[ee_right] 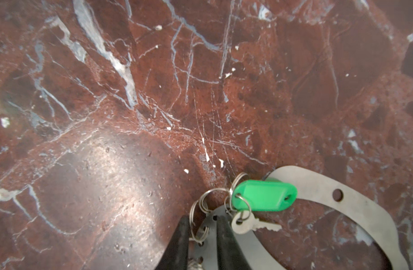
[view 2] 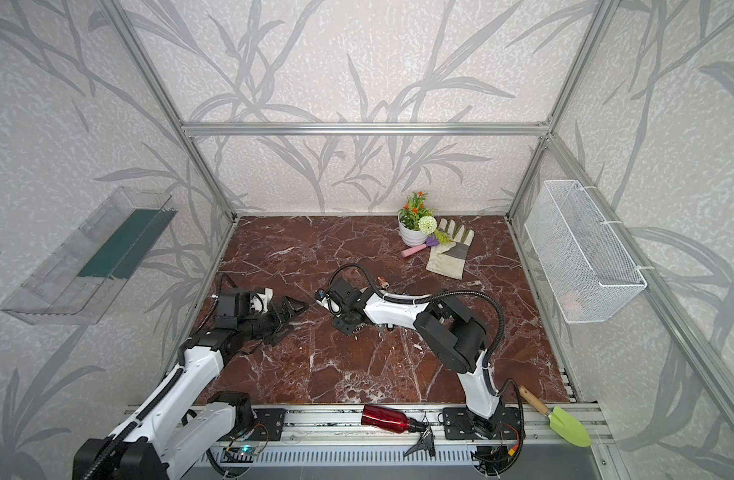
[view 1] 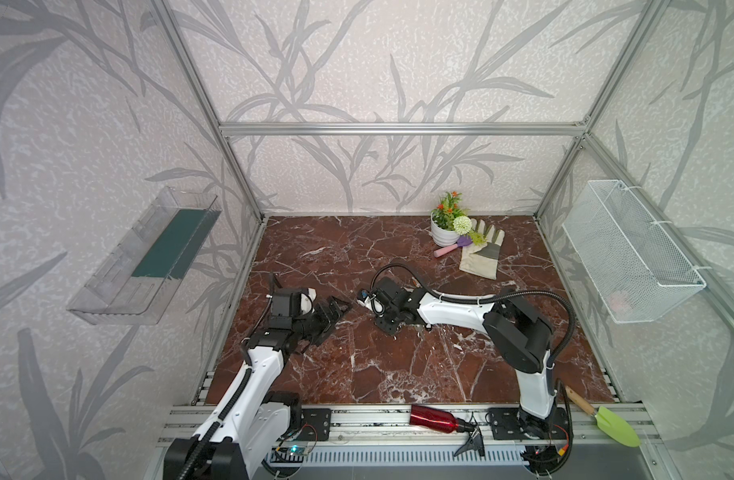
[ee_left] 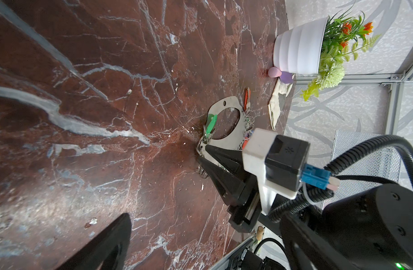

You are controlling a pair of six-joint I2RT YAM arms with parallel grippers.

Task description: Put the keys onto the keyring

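The keyring is a flat grey plate with a large oval cut-out, lying on the marble top; its rim carries several silver split rings. A green-tagged key hangs on one ring. A loose red-orange tagged key lies just beyond the plate's far side. My right gripper stands low at the plate's near end, jaws a narrow gap apart astride the rim and a split ring. The left gripper hovers wide open to the left of the plate, holding nothing; both fingers show.
A white plant pot, a pink-handled tool and a work glove sit at the back right. A red bottle and a green trowel lie on the front rail. A wire basket hangs on the right wall.
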